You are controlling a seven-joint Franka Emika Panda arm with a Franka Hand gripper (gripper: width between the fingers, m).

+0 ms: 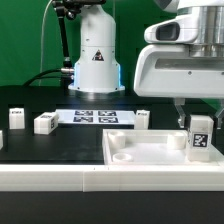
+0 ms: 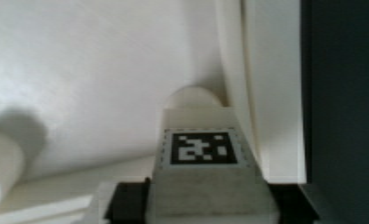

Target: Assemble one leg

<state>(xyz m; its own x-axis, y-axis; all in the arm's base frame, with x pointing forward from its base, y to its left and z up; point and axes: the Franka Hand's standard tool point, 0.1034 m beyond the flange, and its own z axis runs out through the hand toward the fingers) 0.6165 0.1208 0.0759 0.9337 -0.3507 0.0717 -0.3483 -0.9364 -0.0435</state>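
My gripper (image 1: 198, 120) is shut on a white leg (image 1: 199, 139) with a black-and-white tag on its face. It holds the leg upright over the large white tray-like piece (image 1: 150, 165), near that piece's corner at the exterior view's right. In the wrist view the leg (image 2: 202, 150) runs out from between the dark fingers (image 2: 135, 200), its far end close to the raised rim (image 2: 263, 80). Whether the leg touches the piece I cannot tell.
Four more legs lie on the black table: three at the exterior view's left (image 1: 17, 119) (image 1: 45, 123) and one near the middle (image 1: 143, 117). The marker board (image 1: 95, 116) lies behind them. The robot base (image 1: 97, 60) stands at the back. A round socket (image 2: 0, 150) shows inside the tray-like piece.
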